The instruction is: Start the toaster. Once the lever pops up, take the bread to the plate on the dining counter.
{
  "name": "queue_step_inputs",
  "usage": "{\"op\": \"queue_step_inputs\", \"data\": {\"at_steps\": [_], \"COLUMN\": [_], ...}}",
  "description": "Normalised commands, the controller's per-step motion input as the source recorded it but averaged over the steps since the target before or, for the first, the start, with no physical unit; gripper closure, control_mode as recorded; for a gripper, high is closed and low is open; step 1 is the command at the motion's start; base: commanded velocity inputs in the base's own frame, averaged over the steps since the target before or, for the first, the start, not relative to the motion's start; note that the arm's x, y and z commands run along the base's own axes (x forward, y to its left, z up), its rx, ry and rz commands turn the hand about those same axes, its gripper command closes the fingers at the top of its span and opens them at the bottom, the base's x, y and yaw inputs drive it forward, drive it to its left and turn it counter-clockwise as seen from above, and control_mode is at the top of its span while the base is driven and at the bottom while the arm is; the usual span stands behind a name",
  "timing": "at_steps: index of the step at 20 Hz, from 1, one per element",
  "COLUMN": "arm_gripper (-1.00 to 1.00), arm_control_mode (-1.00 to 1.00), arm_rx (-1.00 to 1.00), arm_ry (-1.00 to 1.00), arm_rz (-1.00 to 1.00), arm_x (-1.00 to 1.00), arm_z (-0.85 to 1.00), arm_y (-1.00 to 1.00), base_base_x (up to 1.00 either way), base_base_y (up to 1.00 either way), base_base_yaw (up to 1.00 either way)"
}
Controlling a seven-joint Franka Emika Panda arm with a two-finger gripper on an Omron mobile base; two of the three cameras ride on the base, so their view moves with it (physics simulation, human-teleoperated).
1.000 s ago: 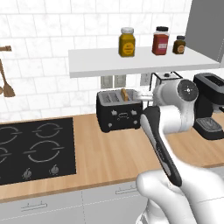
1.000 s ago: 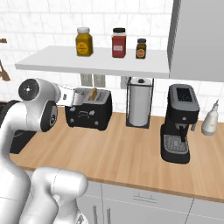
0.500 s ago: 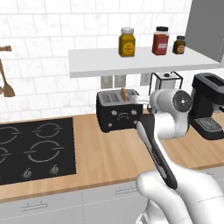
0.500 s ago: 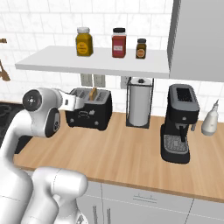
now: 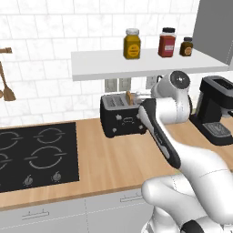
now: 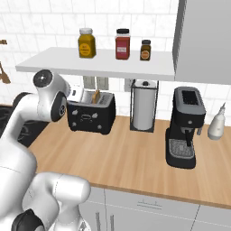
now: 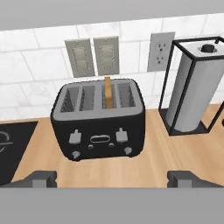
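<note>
- At the far left of the left base view, a black hob (image 5: 34, 154) is set into the wood counter (image 5: 113, 159), and wooden utensils (image 5: 5, 86) are hung on the tiled wall above it.
- The toaster (image 7: 99, 124) is seen standing on the counter against the wall, just right of the hob. Two levers and small pale knobs are shown on its front in the hand view.
- The bread (image 7: 108, 92) is held upright in a slot right of the toaster's middle — its tan top edge is raised above the slot, and the rest of the slice is hidden inside.
- Two grey switch plates (image 7: 92, 56) and a white socket (image 7: 160, 51) are mounted on the tiles behind the toaster.
- The gripper (image 7: 114, 178) is held in front of the toaster and apart from it. Its fingers (image 7: 43, 178) are spread wide at the two bottom corners of the hand view, and nothing is grasped between them.
- In the base views the white arm is bent across the front of the toaster, so that part of the black body is covered.
- A paper towel roll in a black wire holder (image 6: 144, 106) is placed just right of the toaster.
- A black coffee machine (image 6: 185, 128) stands farther right, and beside it a pale spray bottle (image 6: 216, 124).
- On the white shelf (image 6: 99, 63) above, three jars are lined up — yellow (image 6: 86, 43), red (image 6: 122, 43) and a small dark one (image 6: 145, 49).
</note>
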Motion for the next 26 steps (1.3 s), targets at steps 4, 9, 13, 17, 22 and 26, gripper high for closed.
{"op": "queue_step_inputs", "data": {"at_steps": [4, 9, 13, 17, 22, 26], "arm_gripper": [-1.00, -1.00, -1.00, -1.00, -1.00, -1.00], "arm_control_mode": [-1.00, -1.00, -1.00, -1.00, -1.00, -1.00], "arm_rx": [0.00, 0.00, 0.00, 0.00, 0.02, 0.01], "arm_ry": [0.24, 0.01, -0.07, -0.04, -0.01, -0.01], "arm_rz": [0.00, 0.00, 0.00, 0.00, -0.01, 0.00], "arm_x": [0.00, -0.02, -0.21, -0.02, 0.10, 0.30], "arm_z": [-0.09, -0.42, -0.19, -0.25, -0.39, -0.17], "arm_y": [0.00, 0.00, 0.00, 0.00, 0.00, -0.03], "base_base_x": [0.00, 0.00, 0.00, 0.00, 0.00, 0.00], "base_base_y": [0.00, 0.00, 0.00, 0.00, 0.00, 0.00], "base_base_yaw": [0.00, 0.00, 0.00, 0.00, 0.00, 0.00]}}
